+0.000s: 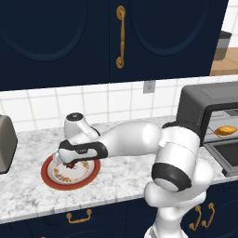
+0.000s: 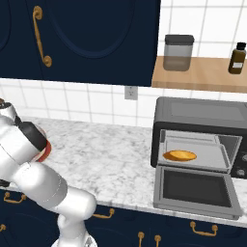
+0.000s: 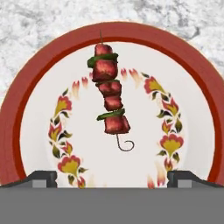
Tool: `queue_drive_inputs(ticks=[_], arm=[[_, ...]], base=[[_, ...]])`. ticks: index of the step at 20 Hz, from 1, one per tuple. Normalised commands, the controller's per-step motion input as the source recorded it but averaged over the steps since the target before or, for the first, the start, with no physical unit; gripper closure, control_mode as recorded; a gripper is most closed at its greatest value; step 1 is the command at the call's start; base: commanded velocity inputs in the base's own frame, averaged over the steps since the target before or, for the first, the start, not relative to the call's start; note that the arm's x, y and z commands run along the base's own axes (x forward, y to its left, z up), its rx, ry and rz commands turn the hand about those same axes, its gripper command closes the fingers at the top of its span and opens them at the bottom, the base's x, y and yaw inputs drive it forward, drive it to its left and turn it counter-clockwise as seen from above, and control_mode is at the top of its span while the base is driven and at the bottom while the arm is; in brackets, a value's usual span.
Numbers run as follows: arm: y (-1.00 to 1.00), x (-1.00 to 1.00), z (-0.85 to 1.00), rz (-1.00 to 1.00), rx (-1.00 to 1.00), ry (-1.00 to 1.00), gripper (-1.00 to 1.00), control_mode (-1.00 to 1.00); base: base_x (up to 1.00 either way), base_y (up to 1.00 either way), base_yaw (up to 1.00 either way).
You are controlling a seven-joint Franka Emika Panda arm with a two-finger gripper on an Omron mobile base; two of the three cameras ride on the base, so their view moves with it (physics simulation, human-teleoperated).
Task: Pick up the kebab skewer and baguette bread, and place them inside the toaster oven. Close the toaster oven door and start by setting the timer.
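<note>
Pincer (image 3: 112, 177) spread above kebab skewer (image 3: 109, 94), fingertips barely visible.

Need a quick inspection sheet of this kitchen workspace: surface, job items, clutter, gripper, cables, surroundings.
Surface: grey-white marble counter.
Job's things: kebab skewer lies on the red-rimmed plate, not gripped. Baguette bread already sits inside the toaster oven. Toaster oven door is dropped open.
Clutter: silver toaster at the counter's left end.
Grippers: gripper open, poised over the plate, skewer ahead between the fingertips.
Cables: nothing seen; a wall outlet sits on the tiles.
Surroundings: dark blue cabinets with brass handles, white tile backsplash, wooden shelf holding a lidded canister and a dark bottle.
</note>
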Motion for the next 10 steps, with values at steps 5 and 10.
queue_drive_inputs(ticks=[5,10], arm=[[0.14,0.21,-0.40,0.04,0.00,0.00,-1.00,-1.00],[0.02,0.29,-0.01,0.01,0.00,-0.01,-1.00,-1.00]], base=[[0.00,0.00,0.00],[0.00,0.00,0.00]])
